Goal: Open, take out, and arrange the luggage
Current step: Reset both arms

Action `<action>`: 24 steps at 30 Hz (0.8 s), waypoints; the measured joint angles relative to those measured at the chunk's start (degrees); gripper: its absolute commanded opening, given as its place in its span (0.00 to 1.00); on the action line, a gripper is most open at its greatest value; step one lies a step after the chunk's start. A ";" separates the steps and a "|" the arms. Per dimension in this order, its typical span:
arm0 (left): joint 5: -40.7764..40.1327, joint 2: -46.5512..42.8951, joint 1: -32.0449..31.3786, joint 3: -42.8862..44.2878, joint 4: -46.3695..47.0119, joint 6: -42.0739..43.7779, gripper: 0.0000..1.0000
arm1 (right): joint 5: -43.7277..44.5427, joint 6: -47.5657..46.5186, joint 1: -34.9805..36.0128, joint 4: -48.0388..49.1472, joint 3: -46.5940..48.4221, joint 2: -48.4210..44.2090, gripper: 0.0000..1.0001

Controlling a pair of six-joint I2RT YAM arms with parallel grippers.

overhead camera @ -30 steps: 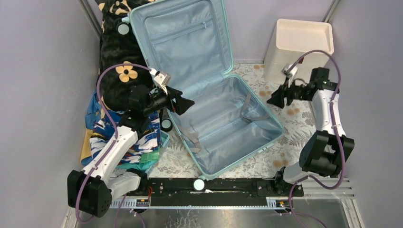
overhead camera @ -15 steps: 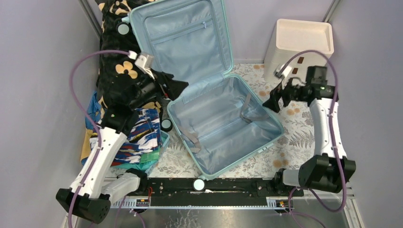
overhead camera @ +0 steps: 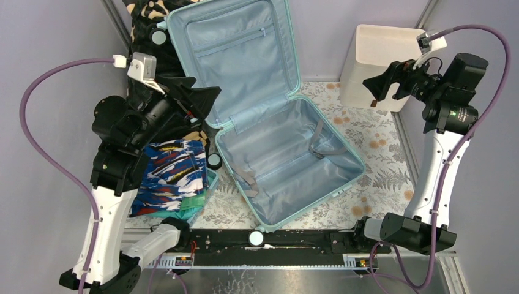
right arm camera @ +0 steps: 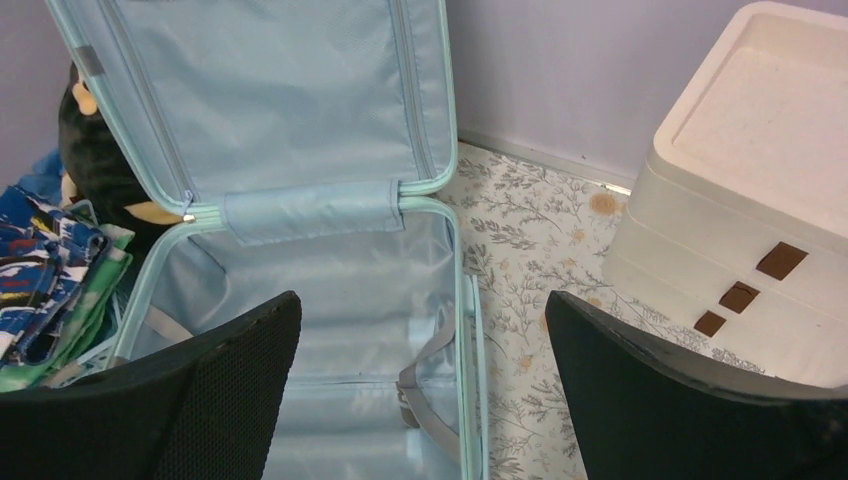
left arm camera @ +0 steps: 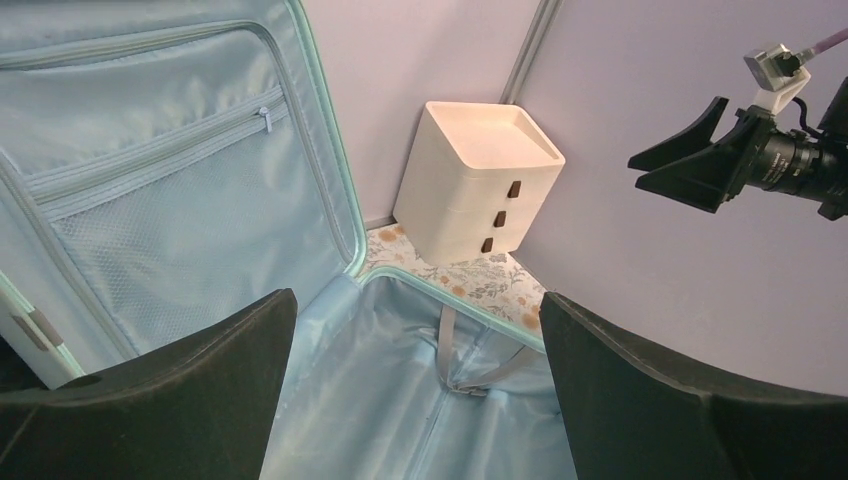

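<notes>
Luggage: one luggage, open in the middle of the desk, lid upright at the far side.
Drawer unit: one cream drawer unit, far right.
Clothes: one folded clothes pile, left of the luggage.
Change: both arms are higher than before; the luggage did not move.
Left arm: left gripper by the lid's left edge, released, holding nothing.
Right arm: right gripper before the drawer unit, released, holding nothing.
</notes>
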 measured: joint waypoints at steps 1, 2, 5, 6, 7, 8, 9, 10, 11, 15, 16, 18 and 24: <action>-0.11 -0.28 0.00 0.33 -0.59 0.20 0.99 | -0.11 0.61 -0.13 0.04 0.46 -0.11 1.00; -0.20 -0.46 0.00 0.59 -1.14 0.39 0.99 | -0.20 1.27 -0.28 0.04 0.66 -0.26 1.00; -0.35 -0.70 0.00 1.44 -2.97 1.05 0.99 | 0.15 5.60 -0.50 0.52 0.70 -0.57 1.00; -0.37 -0.72 0.00 1.62 -3.45 1.33 0.99 | 1.14 7.96 -0.57 1.01 0.70 -0.57 1.00; -0.39 -0.72 0.00 1.64 -3.74 1.51 0.99 | 1.92 9.31 -0.61 1.25 0.70 -0.57 1.00; -0.42 -0.72 0.00 1.64 -3.87 1.60 0.99 | 3.02 10.54 -0.61 1.27 0.76 -0.57 1.00; -0.42 -0.70 0.00 1.64 -4.00 1.70 0.99 | 4.09 11.58 -0.66 1.25 0.85 -0.57 1.00; -0.39 -0.70 0.00 1.64 -4.22 1.79 0.99 | 4.83 12.17 -0.66 1.27 0.90 -0.59 1.00; -0.37 -0.70 0.00 1.64 -4.46 1.86 0.99 | 5.90 12.87 -0.66 1.22 0.94 -0.66 1.00; -0.20 -0.70 0.00 1.55 -4.92 1.99 0.99 | 7.96 13.57 -0.66 0.96 0.94 -1.22 1.00; -0.17 -0.72 0.00 1.51 -4.98 1.99 0.99 | 8.20 13.49 -0.66 0.87 0.94 -1.49 1.00; -0.11 -0.72 0.00 1.40 -5.05 2.10 0.99 | 8.68 13.16 -0.72 0.55 0.94 -2.10 1.00; -0.04 -0.94 0.00 0.28 -5.20 2.43 0.99 | 8.70 10.91 -0.76 -1.27 1.18 -2.91 1.00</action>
